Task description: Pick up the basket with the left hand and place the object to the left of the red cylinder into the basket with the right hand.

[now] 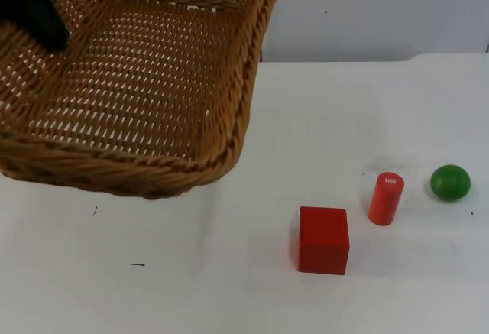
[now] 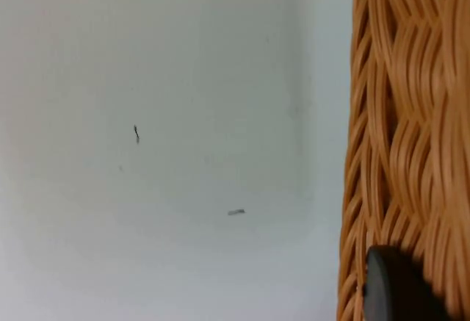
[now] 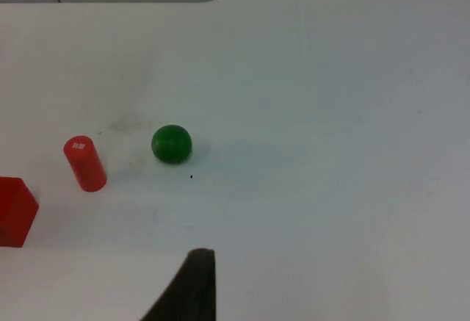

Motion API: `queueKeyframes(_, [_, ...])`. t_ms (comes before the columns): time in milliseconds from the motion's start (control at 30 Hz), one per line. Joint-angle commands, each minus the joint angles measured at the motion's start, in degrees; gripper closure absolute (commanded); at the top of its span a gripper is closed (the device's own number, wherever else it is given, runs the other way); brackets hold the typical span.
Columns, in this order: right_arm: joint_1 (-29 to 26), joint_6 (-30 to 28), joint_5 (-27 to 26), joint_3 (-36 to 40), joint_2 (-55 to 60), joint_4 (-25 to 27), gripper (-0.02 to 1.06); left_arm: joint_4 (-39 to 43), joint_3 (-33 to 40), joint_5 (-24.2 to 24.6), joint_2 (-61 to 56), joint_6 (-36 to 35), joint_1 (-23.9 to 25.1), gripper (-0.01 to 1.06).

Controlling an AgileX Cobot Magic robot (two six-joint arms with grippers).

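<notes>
The woven wicker basket [image 1: 153,175] hangs tilted above the table's left half, with nothing inside it. My left gripper [image 1: 40,14] is shut on its left rim; in the left wrist view a fingertip [image 2: 396,291] presses against the basket wall [image 2: 404,115]. A red cube [image 1: 323,240] lies just left of the upright red cylinder [image 1: 386,198], and a green ball [image 1: 450,183] sits to the cylinder's right. My right gripper [image 3: 192,288] hovers over bare table, well short of the cube [image 3: 15,211], cylinder [image 3: 85,164] and ball [image 3: 172,144].
The grey partition wall [image 1: 367,13] closes the far side of the white table [image 1: 191,273]. Two small dark marks [image 1: 137,264] dot the table below the basket.
</notes>
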Motion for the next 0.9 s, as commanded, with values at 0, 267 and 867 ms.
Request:
queueKeyframes(0, [-0.4, 0.0, -0.4, 0.4, -0.2, 0.2, -0.01, -2.4, 0.5, 1.7, -2.0, -0.3, -0.2, 1.05])
queueKeyframes(267, [-0.4, 0.0, -0.4, 0.4, -0.2, 0.2, -0.01, -10.3, 8.7, 1.4, -7.6, 6.6, -0.2, 1.05])
queueKeyframes(867, [-0.4, 0.0, -0.4, 0.4, -0.2, 0.2, -0.01, -15.3, 26.7, 0.4, -19.5, 13.8, 8.4, 1.05])
